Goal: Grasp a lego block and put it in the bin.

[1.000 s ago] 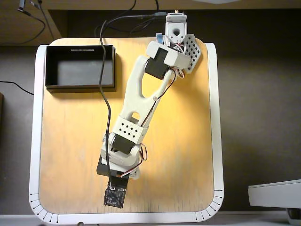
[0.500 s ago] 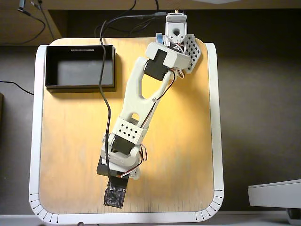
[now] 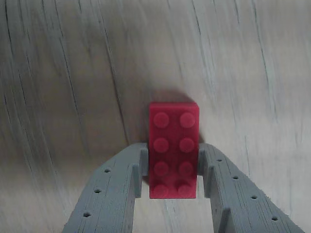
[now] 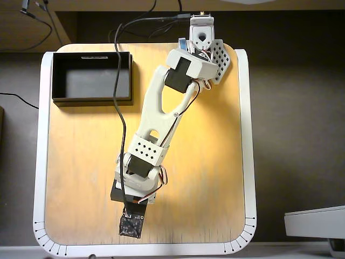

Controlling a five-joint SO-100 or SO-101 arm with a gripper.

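Observation:
In the wrist view the red lego block [image 3: 173, 155] stands lengthwise between my two grey fingers, studs facing the camera. My gripper [image 3: 172, 151] is shut on it, with both inner pads pressed against the block's long sides near its lower half. The block's far end sticks out beyond the fingertips over the wooden tabletop, which looks blurred. In the overhead view the black bin [image 4: 91, 77] sits at the table's top left corner, open and with nothing in it. My arm [image 4: 161, 113] reaches toward the table's lower edge, and its wrist hides the gripper and block.
The wooden table [image 4: 81, 162] has a white raised rim. A black cable [image 4: 119, 108] runs from the top across the bin's right side down to the wrist camera board [image 4: 131, 225]. The arm's base [image 4: 202, 38] stands at the top edge.
In the overhead view the arm has hardly moved. A small pale part that stuck out at the wrist's lower right has drawn in under the wrist.

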